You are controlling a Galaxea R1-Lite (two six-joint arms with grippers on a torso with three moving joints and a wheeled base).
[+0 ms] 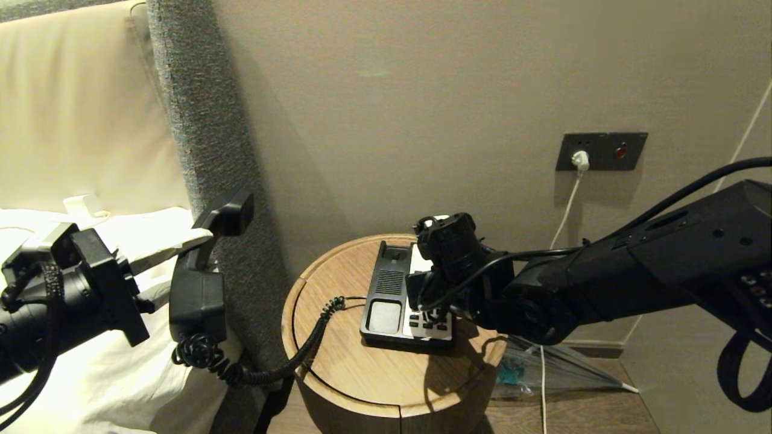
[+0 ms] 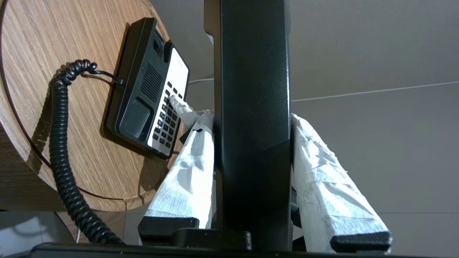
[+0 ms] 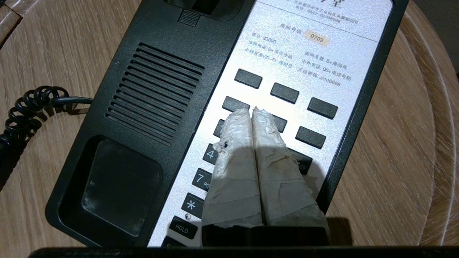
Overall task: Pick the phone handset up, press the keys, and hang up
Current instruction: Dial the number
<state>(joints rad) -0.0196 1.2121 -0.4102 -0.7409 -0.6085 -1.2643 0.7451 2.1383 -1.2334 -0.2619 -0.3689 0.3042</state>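
A bed and grey headboard flank the round worktop bearing the phone base. Left gripper is clamped on the handset, raised over the bed, its cord trailing to the base. Right gripper, fingers together, rests on the keys, hiding several.

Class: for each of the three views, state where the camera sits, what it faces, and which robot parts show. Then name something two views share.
Head view: high on the robot, facing down at the round table; both arms show.
Left wrist view: behind the left gripper, jaws clamping the phone handset.
Right wrist view: behind the right gripper, jaws shut over the keys.
Shared: the phone base appears in all three.
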